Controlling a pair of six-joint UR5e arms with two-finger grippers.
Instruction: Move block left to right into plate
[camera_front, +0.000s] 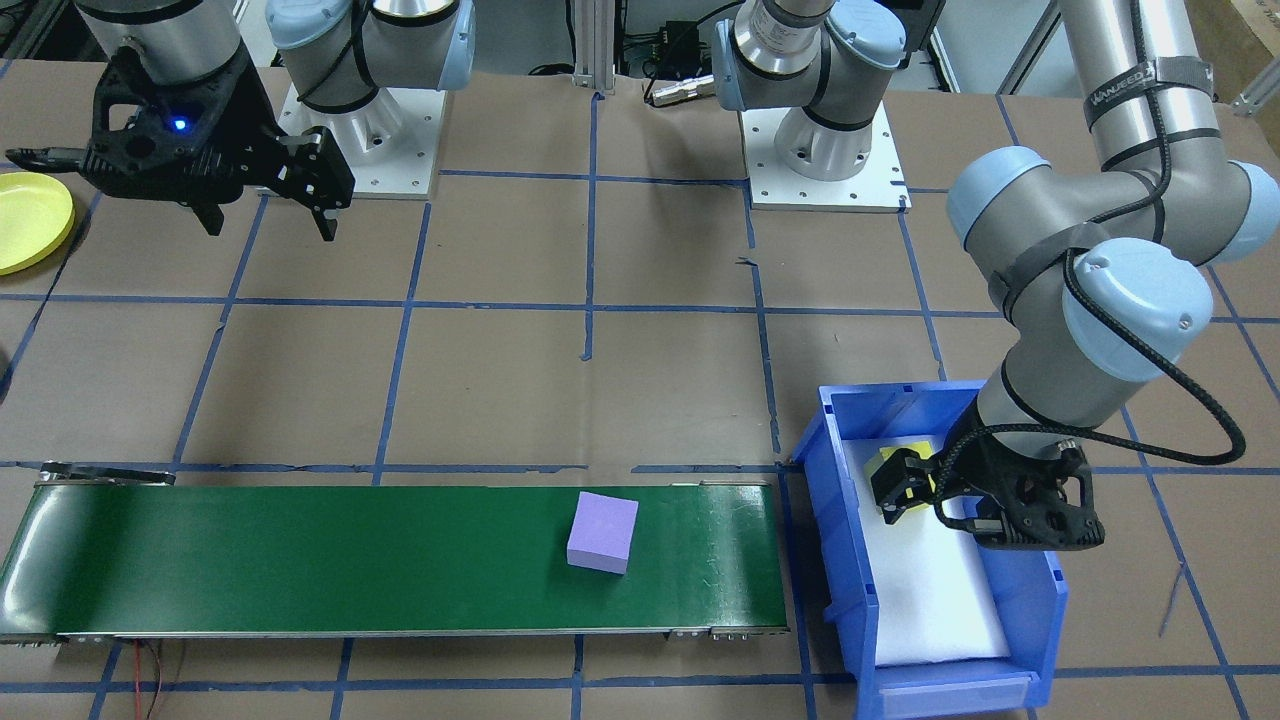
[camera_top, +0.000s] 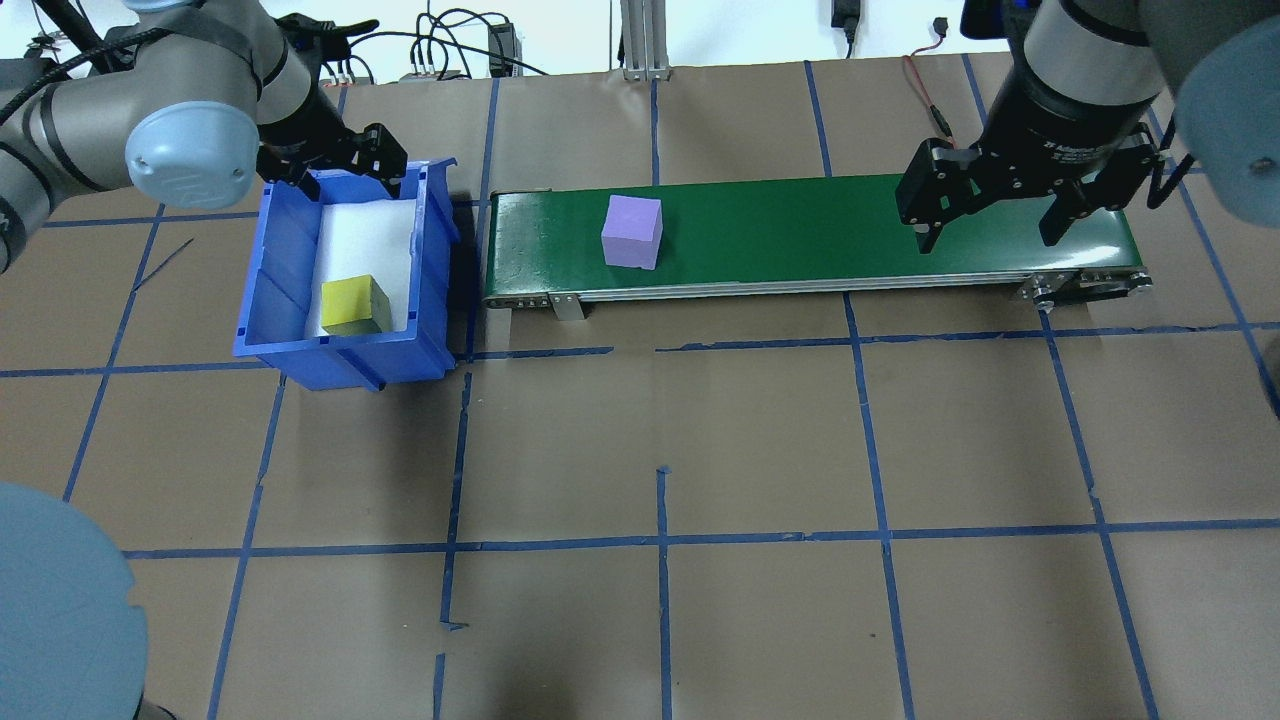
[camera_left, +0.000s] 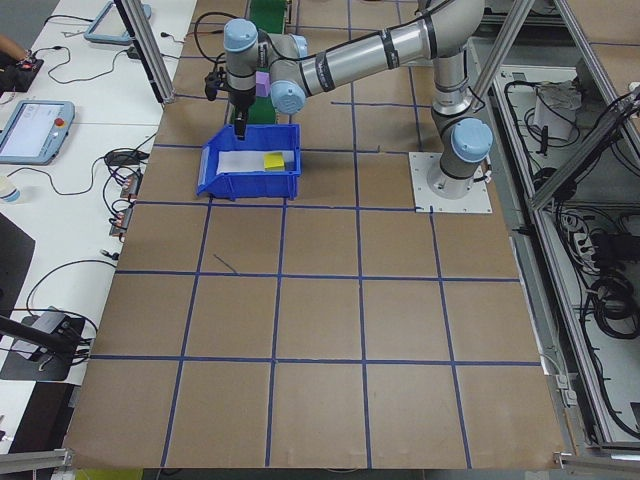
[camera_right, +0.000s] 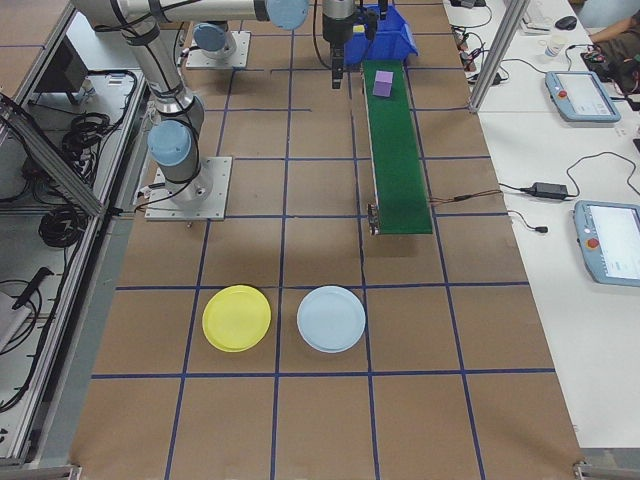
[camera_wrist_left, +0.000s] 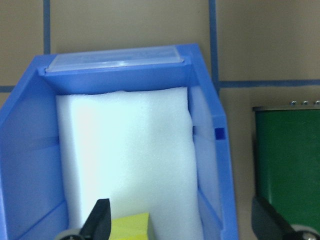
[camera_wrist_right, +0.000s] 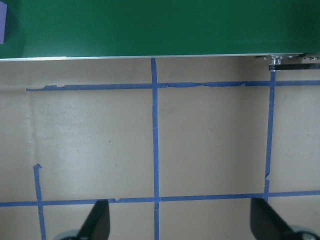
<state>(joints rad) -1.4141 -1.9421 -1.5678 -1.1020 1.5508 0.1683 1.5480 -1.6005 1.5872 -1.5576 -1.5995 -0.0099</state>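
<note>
I see the purple foam cube (camera_top: 631, 231) lying on the green conveyor belt (camera_top: 800, 235), far from the small round yellow plastic plate (camera_right: 236, 318), both the left gripper (camera_wrist_left: 180, 225) and the right gripper (camera_wrist_right: 180, 225) spread apart and empty.

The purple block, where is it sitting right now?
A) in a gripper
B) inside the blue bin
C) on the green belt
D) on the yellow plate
C: the purple block rests on the green belt, free of both grippers, while the blue bin holds only a yellow block.
</note>
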